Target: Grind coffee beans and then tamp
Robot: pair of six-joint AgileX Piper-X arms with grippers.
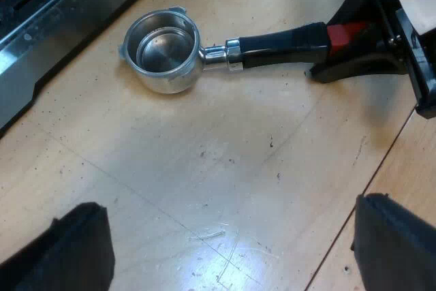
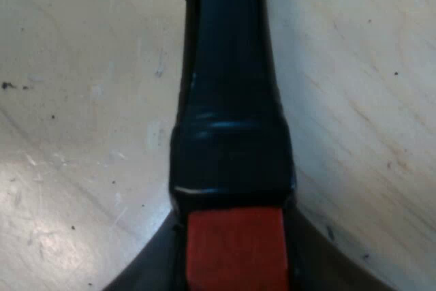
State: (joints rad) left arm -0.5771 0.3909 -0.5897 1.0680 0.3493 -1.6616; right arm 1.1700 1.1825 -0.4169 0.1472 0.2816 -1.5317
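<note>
My right hand (image 2: 235,274) is gripping the holder's (image 1: 163,52) red end (image 1: 344,32) on the counter (image 1: 259,168). My left hand (image 1: 228,243) is hanging above, fingers (image 1: 75,250) spread wide.

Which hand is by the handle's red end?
The right hand; it is at the metal holder's dark red-tipped handle. The left hand hangs apart, open.

I'm seeing the holder (image 1: 163,49) as bare polished metal, smooth and shiny inside its bowl. Its handle (image 2: 228,100) is glossy black plastic with a matt red end (image 2: 235,247). The table (image 1: 225,168) under the holder is pale wood with a soft sheen, finely scratched and speckled, and the espresso machine (image 1: 41,25) by the holder's bowl is shiny metal.
</note>
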